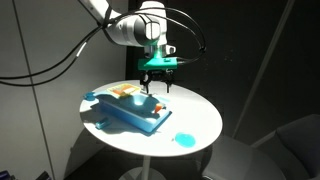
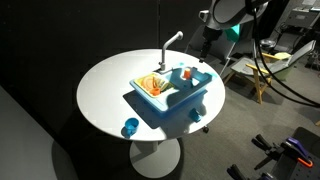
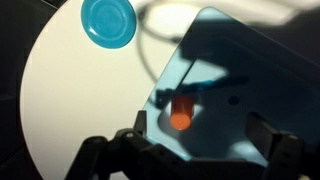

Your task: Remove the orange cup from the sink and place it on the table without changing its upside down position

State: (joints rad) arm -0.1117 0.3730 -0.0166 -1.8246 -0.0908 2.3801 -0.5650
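Gripper (image 1: 159, 88) first: you have it hanging above the sink (image 1: 120, 112) with its jaws spread as wide as they go and nothing between them. In the wrist view the two dark fingers (image 3: 140, 128) come in from the bottom edge, well apart from each other and clear of everything below. The orange cup (image 3: 181, 110) shows in that view between and just ahead of the fingers, standing inside the shadowed basin of the sink (image 3: 235, 70). From here you cannot tell whether its mouth points up or down. In an exterior view the orange cup (image 2: 187, 72) sits in the sink (image 2: 195, 102) at the end nearer the arm, with a flat orange-tan patch (image 2: 152, 86) at the opposite end and the thin white faucet (image 2: 172, 42) rising behind. The sink rests on the table (image 2: 105, 90), turned at an angle to you. A small round blue dish (image 2: 130, 127) lies on the white top well apart from the sink, near the table's edge, and you see that dish (image 3: 108, 22) again at the top of the wrist view.
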